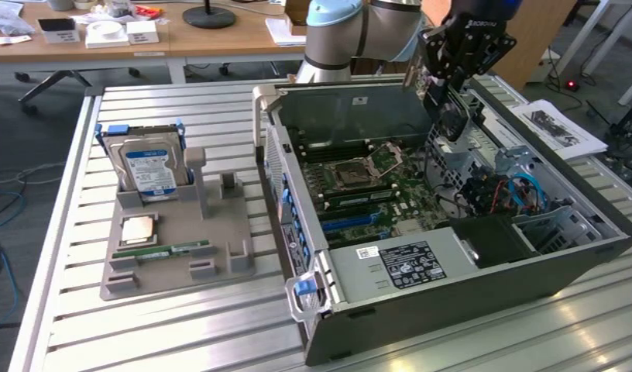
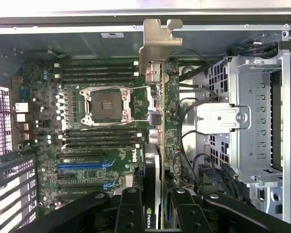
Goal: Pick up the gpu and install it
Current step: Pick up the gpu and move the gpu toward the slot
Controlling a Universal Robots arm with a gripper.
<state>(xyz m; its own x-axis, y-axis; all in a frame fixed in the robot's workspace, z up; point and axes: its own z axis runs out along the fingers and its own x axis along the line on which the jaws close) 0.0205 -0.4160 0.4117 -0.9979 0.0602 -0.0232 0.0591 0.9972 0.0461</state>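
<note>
My gripper point(image 1: 449, 84) is shut on the gpu point(image 1: 452, 116) and holds it on edge above the open computer case point(image 1: 564, 263), near the case's far side. In the wrist view the gpu point(image 2: 161, 102) runs edge-on away from the gripper point(image 2: 156, 199), with its silver end bracket point(image 2: 156, 43) at the far end and its green board to one side. The black fingers point(image 2: 131, 208) clamp the card's dark body from both sides. Below it lies the motherboard point(image 2: 106, 145) with a blue slot point(image 2: 87, 165) and the CPU socket point(image 2: 106, 104).
A metal drive cage point(image 2: 252, 121) and loose cables stand beside the card inside the case. On the exterior view's left, a grey holder point(image 1: 176, 263) carries an upright hard drive point(image 1: 151, 167), a RAM stick point(image 1: 171, 252) and a CPU point(image 1: 139, 227) on the slatted table point(image 1: 140, 333).
</note>
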